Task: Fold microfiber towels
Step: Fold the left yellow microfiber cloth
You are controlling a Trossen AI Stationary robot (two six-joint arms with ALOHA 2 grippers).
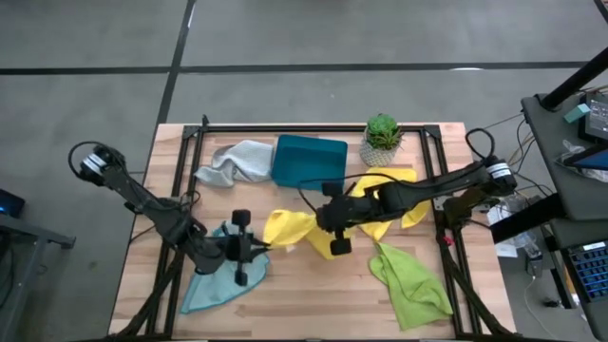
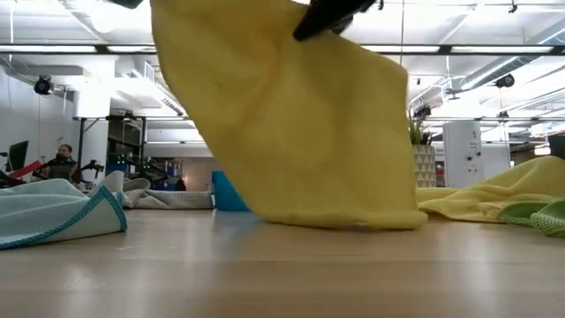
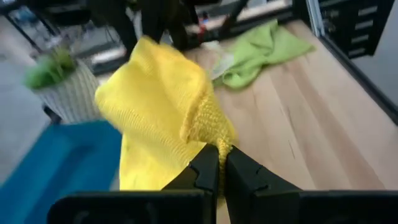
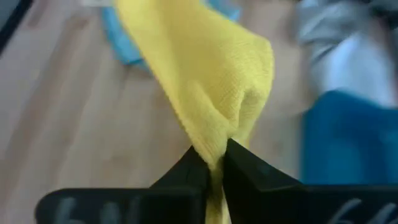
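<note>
A yellow towel (image 1: 288, 228) hangs between my two grippers at the table's middle. My left gripper (image 1: 256, 249) is shut on its left end and my right gripper (image 1: 318, 222) is shut on its right end. In the low view the towel (image 2: 300, 132) drapes down, and its lower edge (image 2: 353, 219) reaches the table. A second yellow towel (image 1: 397, 185) lies under my right arm. A lime green towel (image 1: 410, 280) lies flat at the near right, a light blue one (image 1: 211, 283) at the near left, and a pale grey one (image 1: 237, 161) is crumpled at the far left. My left gripper pinches a bunched edge of the yellow towel (image 3: 217, 146) between its two fingers, coming from the table's left and slanting down. The cloth rises away from the fingertips in gathered folds, off the table at this end. My right gripper pinches a gathered fold of the same towel (image 4: 217, 146) between its two fingers, coming from the table's right and slanting down. The cloth spreads out beyond the fingertips and is lifted here.
A teal tray (image 1: 309, 160) stands at the far middle, with a small potted plant (image 1: 382, 138) to its right. Black frame rails (image 1: 180, 180) run along the table's left and right sides. Bare wood (image 1: 313, 294) shows at the near middle.
</note>
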